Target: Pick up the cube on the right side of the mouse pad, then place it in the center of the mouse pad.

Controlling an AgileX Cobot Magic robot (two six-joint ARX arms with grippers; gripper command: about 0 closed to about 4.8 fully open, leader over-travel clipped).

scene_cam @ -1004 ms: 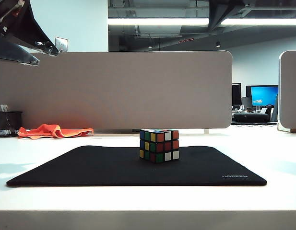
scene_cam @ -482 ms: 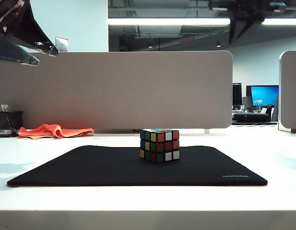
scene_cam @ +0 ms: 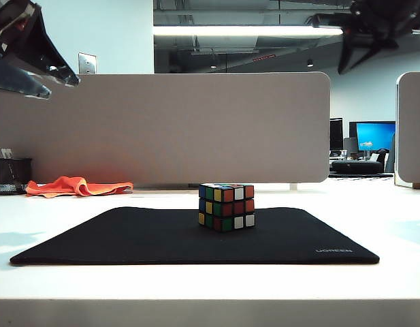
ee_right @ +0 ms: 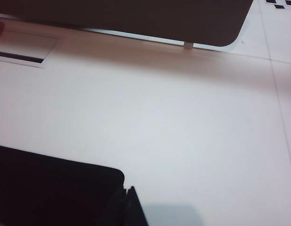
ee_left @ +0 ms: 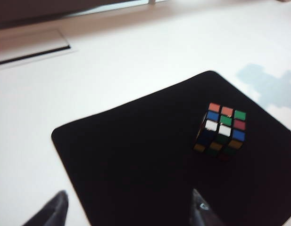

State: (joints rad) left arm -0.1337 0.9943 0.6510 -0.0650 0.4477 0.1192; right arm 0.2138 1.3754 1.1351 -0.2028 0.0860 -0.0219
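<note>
The cube [scene_cam: 226, 206] stands upright on the mouse pad [scene_cam: 128, 238], near its middle and free of any grip, so the placing looks done; the left gripper [ee_left: 128, 212] hangs high at the left, fingers spread and empty; the right gripper [ee_right: 128, 207], apparently clenched on nothing, is raised above the bench [scene_cam: 393, 218] at the right.

White desk [scene_cam: 400, 225] with a grey partition [scene_cam: 162, 129] along its back edge; second partition [scene_cam: 412, 126] far right. Orange cloth [scene_cam: 77, 185] and black mesh pen cup [scene_cam: 12, 176] at back left. Wall socket [scene_cam: 87, 63] on pale wall. Ceiling strip light [scene_cam: 244, 30], exposed ducts. Blue-lit monitor [scene_cam: 374, 135] in the office behind.
</note>
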